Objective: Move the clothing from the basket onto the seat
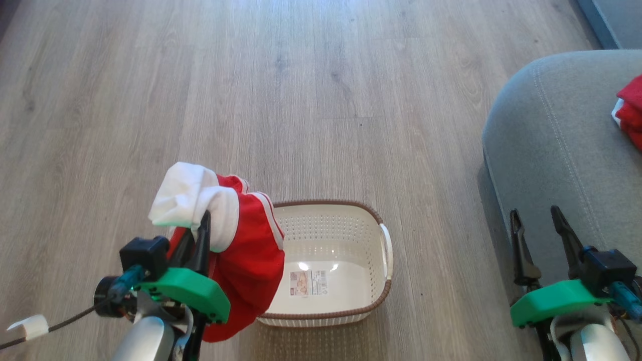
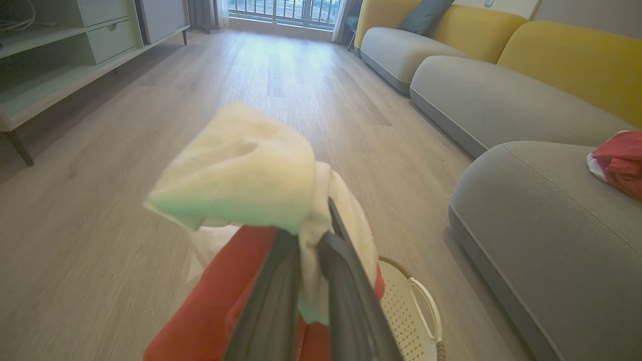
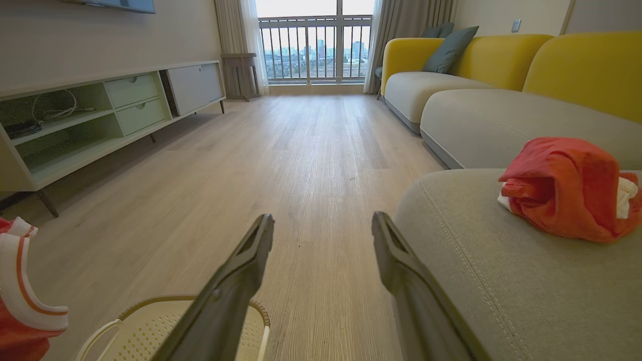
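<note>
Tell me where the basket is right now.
In the head view the basket sits empty on the floor at bottom centre, just right of the garment held by the left gripper and left of the seat.

Pale wood-plank floor point(image 1: 321, 75) runs to a bright balcony window point(image 3: 316, 45) with railing and curtains point(image 3: 235, 45). A low pale cabinet point(image 3: 100, 115) lines one wall; a yellow-backed sofa point(image 3: 501, 57) with a dark cushion point(image 3: 449, 47) faces it.

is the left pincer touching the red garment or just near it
Touching. The left wrist view shows the left pincer shut on the garment, with its white band pinched between the two fingers.
</note>
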You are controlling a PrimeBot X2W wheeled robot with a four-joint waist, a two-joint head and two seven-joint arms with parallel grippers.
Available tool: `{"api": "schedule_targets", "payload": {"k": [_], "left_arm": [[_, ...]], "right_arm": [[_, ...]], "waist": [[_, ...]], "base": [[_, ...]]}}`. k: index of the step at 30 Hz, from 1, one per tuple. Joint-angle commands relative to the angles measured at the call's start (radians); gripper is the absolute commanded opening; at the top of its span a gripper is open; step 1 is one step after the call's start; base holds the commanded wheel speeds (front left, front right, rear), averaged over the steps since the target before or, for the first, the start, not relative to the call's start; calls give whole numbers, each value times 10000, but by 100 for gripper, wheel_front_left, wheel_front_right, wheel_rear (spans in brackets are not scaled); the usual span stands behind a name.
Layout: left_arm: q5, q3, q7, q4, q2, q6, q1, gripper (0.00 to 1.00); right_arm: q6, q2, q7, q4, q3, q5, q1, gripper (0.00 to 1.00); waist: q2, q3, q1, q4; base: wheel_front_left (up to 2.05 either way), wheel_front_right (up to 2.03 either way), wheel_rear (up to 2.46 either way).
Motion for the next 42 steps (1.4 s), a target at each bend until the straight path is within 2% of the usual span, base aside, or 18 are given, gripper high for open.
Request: {"api": "schedule_targets", "payload": {"k": [1,20,23,29,33,34,42], "left_arm": [[-90,407,-12,-447,242,48,-328,0],[-111,319,142,-1112,415,240,-238,0],[-93,188,155,-1249,453,106,-293,0],[199,-560,449,-1622,669,-544,-584,0],[343,-1167,709,-1920,668,-1045,-856,0],[343,-1167,709,-1920,668,-1045,-856,0],[485,-2280,926,-2303,213,-1735,-1390,0]], "right_arm": [[-2,-179,-67,-281,264,-20,-172,100],[-2,-197,-67,-142,734,121,-347,100],[-2,-481,-67,-25,1865,717,-451,100],[-2,-1982,-67,-83,5046,2234,-1443,100],[-2,-2794,-67,-136,6581,2931,-2480,100],[-2,-2794,-67,-136,6581,2931,-2480,100],[-2,-3507,42,10,9214,4478,-4235,100]], "waist": [[-1,-2,2,9],[-1,252,2,20],[-1,298,2,-5],[-1,337,2,24],[-1,339,2,132],[-1,339,2,132],[-1,450,2,427]], "base": [[0,0,0],[0,0,0],[0,0,0],[0,0,0],[0,0,0],[0,0,0],[0,0,0]]}}
